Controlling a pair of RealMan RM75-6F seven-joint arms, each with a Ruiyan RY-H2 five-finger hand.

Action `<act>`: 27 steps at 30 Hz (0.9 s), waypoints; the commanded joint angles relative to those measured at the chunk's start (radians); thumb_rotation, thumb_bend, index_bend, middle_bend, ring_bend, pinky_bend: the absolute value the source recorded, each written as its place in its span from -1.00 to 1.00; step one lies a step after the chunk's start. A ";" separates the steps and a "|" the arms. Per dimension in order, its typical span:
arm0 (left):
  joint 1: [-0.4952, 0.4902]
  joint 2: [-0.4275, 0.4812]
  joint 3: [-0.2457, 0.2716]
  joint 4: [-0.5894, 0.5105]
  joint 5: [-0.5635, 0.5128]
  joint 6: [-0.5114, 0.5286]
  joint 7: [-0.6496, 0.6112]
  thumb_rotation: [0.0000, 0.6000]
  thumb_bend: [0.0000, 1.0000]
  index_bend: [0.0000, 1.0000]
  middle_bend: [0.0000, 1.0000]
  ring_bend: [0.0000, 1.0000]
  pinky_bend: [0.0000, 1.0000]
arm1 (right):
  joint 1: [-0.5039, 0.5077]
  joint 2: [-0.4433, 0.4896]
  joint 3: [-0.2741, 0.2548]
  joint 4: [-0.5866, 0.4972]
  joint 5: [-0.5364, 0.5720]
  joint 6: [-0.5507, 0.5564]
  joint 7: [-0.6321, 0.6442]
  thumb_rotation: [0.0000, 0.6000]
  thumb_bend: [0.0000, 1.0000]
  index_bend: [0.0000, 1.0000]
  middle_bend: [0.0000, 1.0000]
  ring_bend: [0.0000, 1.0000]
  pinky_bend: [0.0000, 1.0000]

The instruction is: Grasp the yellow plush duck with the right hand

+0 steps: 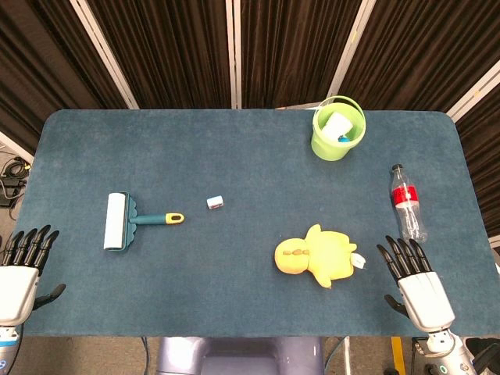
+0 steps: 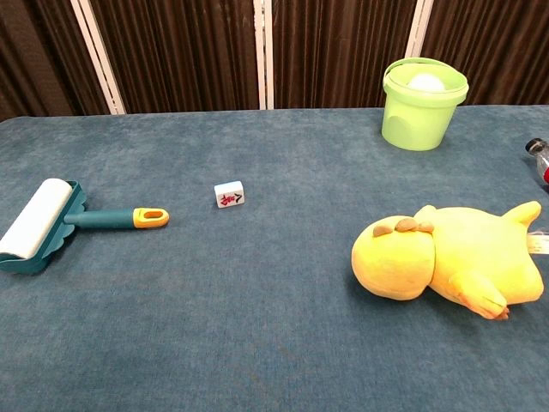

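The yellow plush duck (image 1: 319,255) lies flat on the blue table, right of centre near the front; the chest view shows the duck (image 2: 450,260) with its head to the left. My right hand (image 1: 414,278) hovers at the table's front right corner, fingers spread and empty, a short way right of the duck and not touching it. My left hand (image 1: 19,267) hovers at the front left edge, fingers spread, holding nothing. Neither hand appears in the chest view.
A lint roller (image 1: 125,220) with a teal handle lies on the left. A small white tile (image 1: 216,202) sits mid-table. A green bucket (image 1: 338,129) stands at the back right. A plastic bottle (image 1: 407,201) lies near the right edge, just beyond my right hand.
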State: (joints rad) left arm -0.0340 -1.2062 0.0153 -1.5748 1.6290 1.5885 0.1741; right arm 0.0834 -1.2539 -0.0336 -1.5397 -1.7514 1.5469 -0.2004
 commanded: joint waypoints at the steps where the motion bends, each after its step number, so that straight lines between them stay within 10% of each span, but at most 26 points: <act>1: 0.001 0.000 0.000 -0.001 -0.001 0.000 -0.001 1.00 -0.78 -1.00 -1.00 -1.00 -1.00 | -0.001 0.000 0.000 -0.003 0.003 -0.002 -0.004 1.00 -0.66 -1.00 -1.00 -1.00 -1.00; 27: 0.006 0.003 -0.007 -0.012 -0.009 0.000 0.011 1.00 -0.76 -1.00 -1.00 -1.00 -1.00 | 0.004 -0.006 -0.005 0.000 0.000 -0.014 0.006 1.00 -0.64 -1.00 -1.00 -1.00 -1.00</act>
State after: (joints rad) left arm -0.0281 -1.2030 0.0088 -1.5866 1.6197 1.5888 0.1848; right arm 0.0870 -1.2591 -0.0387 -1.5403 -1.7509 1.5332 -0.1951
